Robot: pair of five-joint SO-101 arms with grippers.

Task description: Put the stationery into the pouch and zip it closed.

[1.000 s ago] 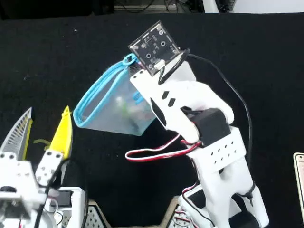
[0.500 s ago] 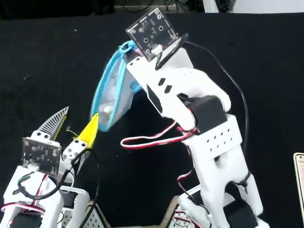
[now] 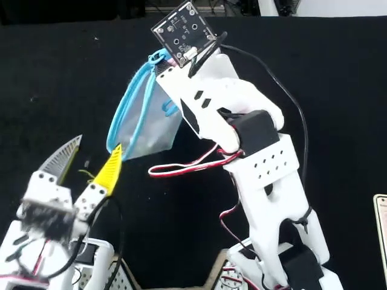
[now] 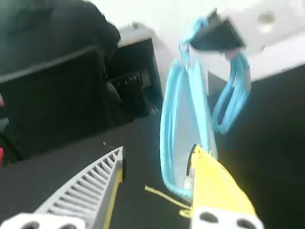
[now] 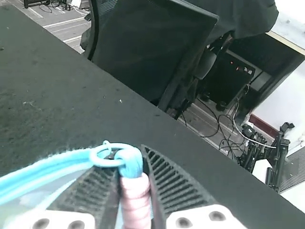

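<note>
High view, count first: one pouch, two arms, two pincers. I see the right pincer clamped on the pouch's top corner, holding it clear above the counter. The pouch hangs down from it, clear-sided with blue zip trim.

Right wrist view confirms the grip: right pincer closed on a pink tab beside a blue ring, with the pouch trailing away from the jaws.

Left pincer is open, one grey finger and one yellow finger. The yellow tip sits at the pouch's lower corner; the grey finger is apart from it, off to the side.

Left wrist view: left pincer spread wide, yellow tip against the bottom of the pouch, which I see nearly edge-on. The right pincer is at its top. I cannot make out any stationery inside.

Against a second ago: the pouch then billowed with its mouth wide; now it hangs narrower. The right arm has shifted toward the far side. The left pincer has come down a little.

Surface: black cloth on the counter, one pale card at its edge. Red and white wires loop off the right arm. Beyond the counter are one dark office chair and floor cables.
</note>
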